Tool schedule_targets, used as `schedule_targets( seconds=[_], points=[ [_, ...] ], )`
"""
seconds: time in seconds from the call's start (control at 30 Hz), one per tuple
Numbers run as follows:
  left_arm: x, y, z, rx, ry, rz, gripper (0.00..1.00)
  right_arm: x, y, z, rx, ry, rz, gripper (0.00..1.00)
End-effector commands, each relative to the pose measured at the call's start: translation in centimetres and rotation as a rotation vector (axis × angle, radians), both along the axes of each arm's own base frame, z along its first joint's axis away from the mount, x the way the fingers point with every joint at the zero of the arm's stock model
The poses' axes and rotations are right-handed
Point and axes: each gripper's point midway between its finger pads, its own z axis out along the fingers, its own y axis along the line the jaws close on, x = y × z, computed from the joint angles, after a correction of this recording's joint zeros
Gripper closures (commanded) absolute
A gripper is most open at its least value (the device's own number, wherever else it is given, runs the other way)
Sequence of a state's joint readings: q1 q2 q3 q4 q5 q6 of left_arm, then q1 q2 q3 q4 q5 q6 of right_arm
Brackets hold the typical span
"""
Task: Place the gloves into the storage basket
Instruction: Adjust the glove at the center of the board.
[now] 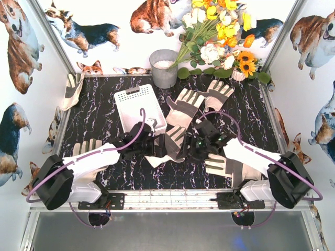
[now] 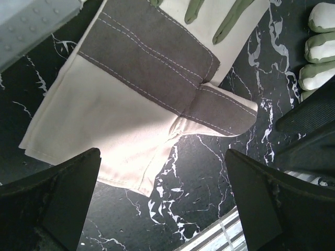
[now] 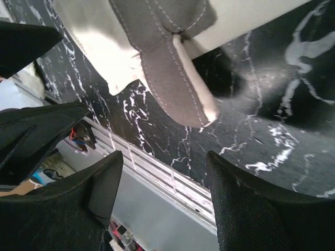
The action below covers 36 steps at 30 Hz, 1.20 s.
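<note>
Left gripper [image 1: 145, 142]: released, spread wide just above the cuff of the centre glove [image 1: 175, 140], probably lined up to pinch the flat fabric. Right gripper [image 1: 194, 147]: parted too, grasping nothing, low beside that glove's thumb on its right. Just left and farther off, the white storage basket [image 1: 137, 107], holding no glove. Scattered around: a second glove [image 1: 183, 107] farther back, a third glove [image 1: 222, 166] near right. Behind the basket, a grey bucket [image 1: 164, 68] and flowers [image 1: 220, 36]. Nothing between centre glove and basket; some risk of both arms clashing over one glove.
</note>
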<state>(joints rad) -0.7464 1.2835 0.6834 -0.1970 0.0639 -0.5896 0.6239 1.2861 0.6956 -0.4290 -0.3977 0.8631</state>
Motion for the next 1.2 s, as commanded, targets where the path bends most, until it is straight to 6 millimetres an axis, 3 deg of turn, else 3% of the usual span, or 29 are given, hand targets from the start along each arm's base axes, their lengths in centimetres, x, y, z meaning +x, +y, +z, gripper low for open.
schedule_targets(
  seconds=[0.0,0.23,0.47,0.53,0.73,0.87,1.0,1.17],
  points=[
    [0.5,-1.2,0.1,-0.070,-0.003,0.008,0.00,1.1,3.0,1.4,0.150,-0.035,-0.041,0.33],
    [0.8,-1.4,-1.6,-0.032,0.017,-0.010,0.00,0.9,2.1,-1.2,0.119,-0.002,-0.116,0.29],
    [0.4,-1.3,-3.5,0.007,0.064,-0.021,0.01,2.2,3.4,-1.9,0.148,-0.018,-0.113,0.31],
    [-0.3,-1.3,-3.8,-0.003,0.087,-0.026,0.01,2.5,3.6,-2.1,0.147,-0.026,-0.110,0.37],
    [-3.4,-1.4,-4.8,-0.005,0.158,-0.056,0.02,3.0,2.5,-2.8,0.059,-0.057,-0.086,0.68],
    [-6.3,-3.4,-4.5,-0.081,0.215,-0.113,0.03,2.9,1.1,-3.0,-0.003,-0.065,-0.072,0.84],
    [-8.7,-5.4,-3.7,-0.163,0.258,-0.172,0.03,2.6,-0.6,-3.2,-0.071,-0.064,-0.059,0.93],
    [-10.5,-8.6,-1.2,-0.301,0.270,-0.266,0.03,1.4,-2.1,-3.0,-0.135,-0.045,0.026,0.94]
  ],
)
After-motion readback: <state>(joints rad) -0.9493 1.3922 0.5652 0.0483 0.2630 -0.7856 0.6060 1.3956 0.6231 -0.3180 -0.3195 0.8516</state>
